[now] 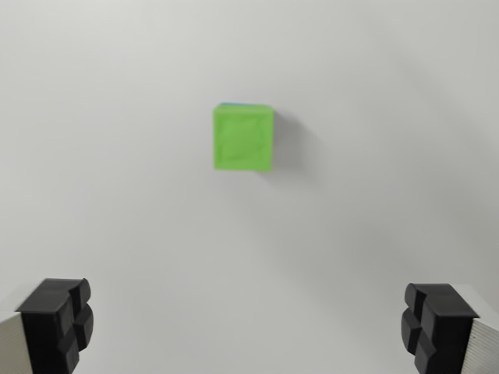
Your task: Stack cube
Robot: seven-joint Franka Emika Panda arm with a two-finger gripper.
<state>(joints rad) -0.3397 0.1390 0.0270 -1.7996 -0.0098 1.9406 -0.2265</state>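
A green cube [243,138] lies on the white surface, a little above the middle of the wrist view. A thin blue edge [231,104] shows along its top, as of a blue cube under it, mostly hidden. My gripper [249,327] hangs well above it, open, with the two black fingertips [58,323] far apart at the lower corners and nothing between them.
A plain white tabletop [374,195] fills the view around the cube. A soft shadow falls to the cube's right.
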